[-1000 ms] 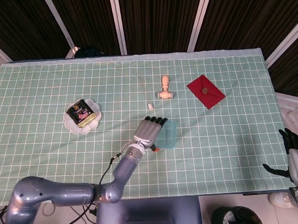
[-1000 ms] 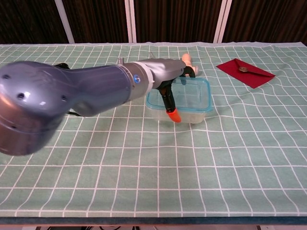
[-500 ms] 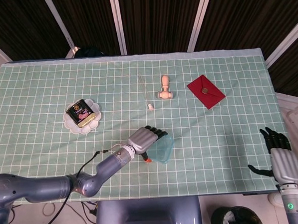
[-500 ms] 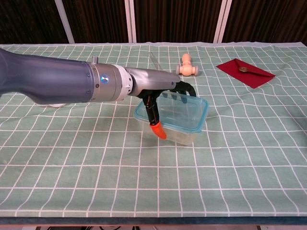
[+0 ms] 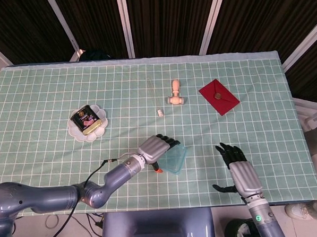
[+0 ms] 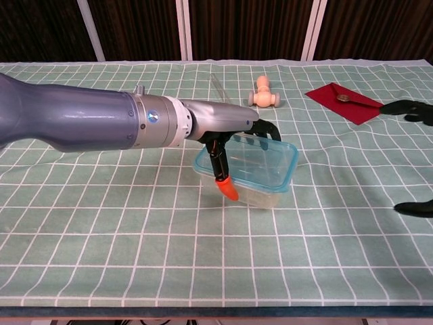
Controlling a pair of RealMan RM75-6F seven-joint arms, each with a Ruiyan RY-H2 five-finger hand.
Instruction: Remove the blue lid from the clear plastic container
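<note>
Bench (image 5: pixel 55 171) w/ green white-grid cloth; dark slatted wall (image 5: pixel 164 22) behind, white bars across it; light even.

Left arm: silver-grey metal arm reaches from the near left edge toward the table's middle, forearm low and nearly level.
Left hand (image 6: pixel 233 132): palm down, dark fingers (image 5: pixel 167 141) curled over the top of a container, orange-tipped thumb (image 6: pixel 226 186) pointing down against its near side.
Right hand (image 5: pixel 236 167): raised over the near right table, dark fingers spread, thumb out to the side, holding nothing.
</note>
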